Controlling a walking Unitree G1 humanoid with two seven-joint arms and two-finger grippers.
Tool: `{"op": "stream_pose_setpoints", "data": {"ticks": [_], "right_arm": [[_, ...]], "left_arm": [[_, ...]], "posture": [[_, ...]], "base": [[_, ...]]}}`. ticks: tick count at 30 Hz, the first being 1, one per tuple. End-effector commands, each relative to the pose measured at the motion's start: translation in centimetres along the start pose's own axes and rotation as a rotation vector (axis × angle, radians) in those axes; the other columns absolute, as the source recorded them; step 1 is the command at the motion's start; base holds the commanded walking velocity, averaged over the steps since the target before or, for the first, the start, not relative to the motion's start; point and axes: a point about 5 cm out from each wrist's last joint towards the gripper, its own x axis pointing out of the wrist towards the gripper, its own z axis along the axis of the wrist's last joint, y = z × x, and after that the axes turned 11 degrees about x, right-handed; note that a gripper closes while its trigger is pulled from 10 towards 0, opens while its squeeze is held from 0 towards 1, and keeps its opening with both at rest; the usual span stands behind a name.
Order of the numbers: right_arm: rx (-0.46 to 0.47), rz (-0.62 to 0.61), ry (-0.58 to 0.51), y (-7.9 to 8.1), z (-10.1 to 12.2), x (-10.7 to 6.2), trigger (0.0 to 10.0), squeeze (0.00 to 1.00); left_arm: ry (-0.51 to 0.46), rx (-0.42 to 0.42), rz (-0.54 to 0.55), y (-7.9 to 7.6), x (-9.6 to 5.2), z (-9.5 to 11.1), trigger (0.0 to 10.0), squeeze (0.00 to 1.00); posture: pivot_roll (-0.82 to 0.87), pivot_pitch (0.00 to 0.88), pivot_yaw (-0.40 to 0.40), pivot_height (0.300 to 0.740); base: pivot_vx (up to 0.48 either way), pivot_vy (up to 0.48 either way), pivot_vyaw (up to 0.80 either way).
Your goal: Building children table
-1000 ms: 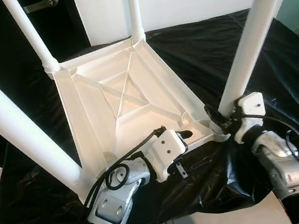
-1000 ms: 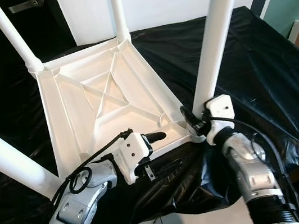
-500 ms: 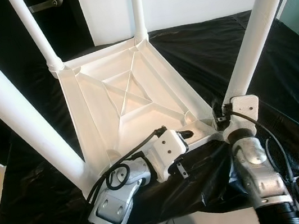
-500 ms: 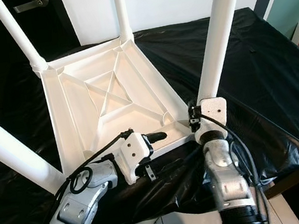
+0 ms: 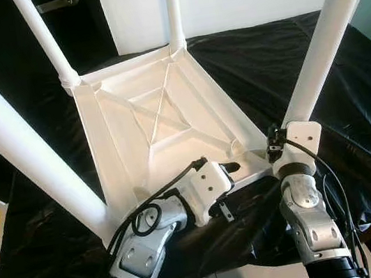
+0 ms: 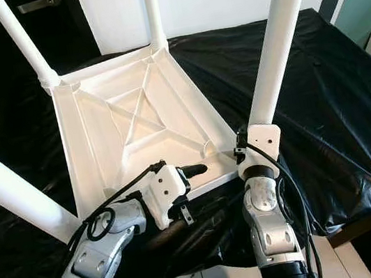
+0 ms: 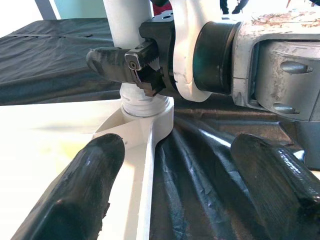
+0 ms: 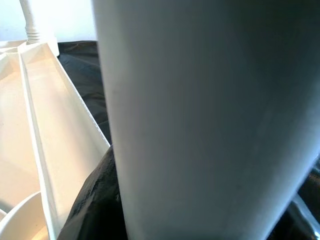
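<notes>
Left wrist view: right tool (image 7: pixel 131 67) clamps table leg (image 7: pixel 127 20) | left tool (image 7: pixel 175 192) fingers apart over tabletop (image 5: pixel 162 125) edge

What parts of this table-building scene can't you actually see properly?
- Tops of the four white legs: cut off by the head views' upper and left edges.
- Right gripper pads' contact with the leg: hidden in the wrist views.
- Tabletop's upper face: turned down onto the black sheet.
</notes>
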Motion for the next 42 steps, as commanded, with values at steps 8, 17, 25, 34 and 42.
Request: {"op": "stream_pose_setpoints", "data": {"ticks": [8,17,25,34,42], "right_arm": [[0.01,0.016,0.029,-0.9,-0.6,-0.5,10.0,1.0],[0.047,0.259,0.016,-1.7,0.4,0.0,10.0,0.75],[-0.017,0.576,0.071,-2.7,0.6,1.1,10.0,0.0],[-0.076,0.812,0.164,-3.8,1.4,2.8,10.0,0.0],[-0.152,0.991,0.3,-5.8,2.0,3.6,10.0,0.0]], "left_arm": [[-0.003,0.001,0.021,0.2,0.1,0.1,10.0,0.0],[-0.004,0.002,0.03,0.3,0.1,0.1,10.0,0.0],[-0.006,0.004,0.034,0.6,0.1,0.2,10.0,0.0],[-0.013,0.0,0.032,0.6,0.3,0.3,10.0,0.0],[-0.017,-0.002,0.032,0.5,0.3,0.4,10.0,0.0]], "posture": [[-0.14,0.106,0.006,0.74],[-0.15,0.11,0.006,0.74],[-0.15,0.116,0.022,0.74],[-0.15,0.118,0.032,0.74],[-0.14,0.117,0.042,0.74]], "base": [[0.0,0.0,0.0],[0.0,0.0,0.0],[0.0,0.0,0.0],[0.0,0.0,0.0],[0.0,0.0,0.0]]}}
